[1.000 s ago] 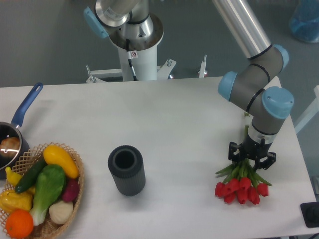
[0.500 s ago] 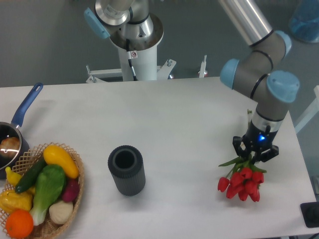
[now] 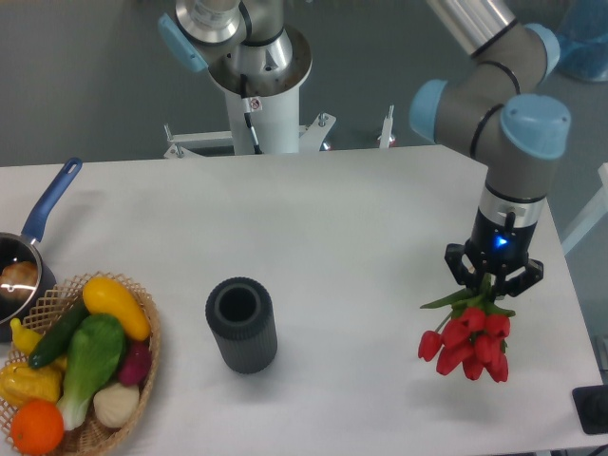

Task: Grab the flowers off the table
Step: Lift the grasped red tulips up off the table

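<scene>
**Hand gripped the tulips at the right of the table**

The hand was closed on the stems of the flowers, pointing down at a tilt, a blue light lit on the wrist above it. The red blooms hung below the fingers, over the near right part of the table. The blooms did not touch the top. A dark ribbed cylinder stood near the middle, and a wicker basket of vegetables sat at the near left, beside a blue-handled pan.

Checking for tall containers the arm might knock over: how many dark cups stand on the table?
1. The ribbed dark cup stands upright near the table's middle front, between the basket and the flowers.
</scene>
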Robot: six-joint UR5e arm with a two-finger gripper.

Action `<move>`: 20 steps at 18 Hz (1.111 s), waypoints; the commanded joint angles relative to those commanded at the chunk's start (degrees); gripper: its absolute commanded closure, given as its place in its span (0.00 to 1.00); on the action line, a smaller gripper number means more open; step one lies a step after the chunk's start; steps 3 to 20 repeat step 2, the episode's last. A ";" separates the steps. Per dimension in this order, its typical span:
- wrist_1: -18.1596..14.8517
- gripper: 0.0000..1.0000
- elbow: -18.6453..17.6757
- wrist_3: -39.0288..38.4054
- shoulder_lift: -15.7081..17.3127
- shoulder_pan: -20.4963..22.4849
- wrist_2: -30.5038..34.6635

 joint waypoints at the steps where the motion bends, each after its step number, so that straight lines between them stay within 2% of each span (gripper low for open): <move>1: -0.44 1.00 0.00 -0.09 0.61 -0.09 0.00; 20: -1.05 1.00 0.00 -0.09 1.23 -0.09 0.00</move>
